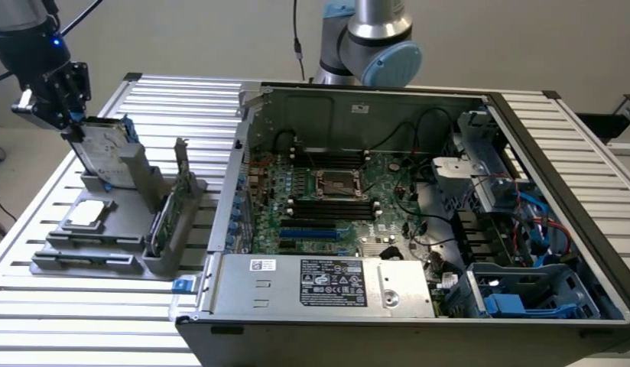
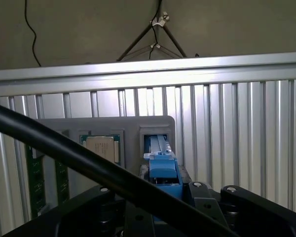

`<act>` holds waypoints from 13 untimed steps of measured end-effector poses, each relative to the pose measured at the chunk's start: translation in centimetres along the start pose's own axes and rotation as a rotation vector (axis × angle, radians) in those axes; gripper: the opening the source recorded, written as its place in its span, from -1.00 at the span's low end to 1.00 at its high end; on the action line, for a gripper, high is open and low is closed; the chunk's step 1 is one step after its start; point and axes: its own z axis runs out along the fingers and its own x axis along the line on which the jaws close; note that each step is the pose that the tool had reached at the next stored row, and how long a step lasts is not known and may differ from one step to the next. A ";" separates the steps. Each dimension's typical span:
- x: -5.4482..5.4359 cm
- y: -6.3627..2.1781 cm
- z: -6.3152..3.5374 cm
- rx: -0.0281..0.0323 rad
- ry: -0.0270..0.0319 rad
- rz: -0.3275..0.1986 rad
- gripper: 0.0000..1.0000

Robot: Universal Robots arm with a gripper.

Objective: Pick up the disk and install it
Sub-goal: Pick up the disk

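Now gripper fingers clamped on disk top edge. Disk upright in grey plastic rack slot, blue frame. Ribbed metal table open around; computer case wall nr.

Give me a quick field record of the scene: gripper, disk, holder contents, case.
gripper: at the top edge of the disk, on the exterior view's left
disk: upright in a slot of the grey holder, not yet in the case
chip: lying flat on the grey holder
card: upright in the grey holder
computer case: open, to the exterior view's right of the grey holder
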 end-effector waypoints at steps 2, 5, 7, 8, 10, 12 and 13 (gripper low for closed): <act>0.0 0.00 0.00 0.0000 0.0005 0.000 -0.35; 0.0 0.00 0.00 0.0003 0.0004 0.000 -0.35; 0.0 0.00 0.00 0.0008 0.0004 -0.001 -0.35; 0.0 0.00 0.00 0.0012 0.0004 -0.001 -0.35; 0.0 0.00 0.00 0.0013 0.0004 -0.001 -0.35; 0.0 0.00 -0.01 0.0015 0.0004 -0.001 -0.35; 0.0 0.00 0.00 0.0019 0.0004 -0.001 -0.35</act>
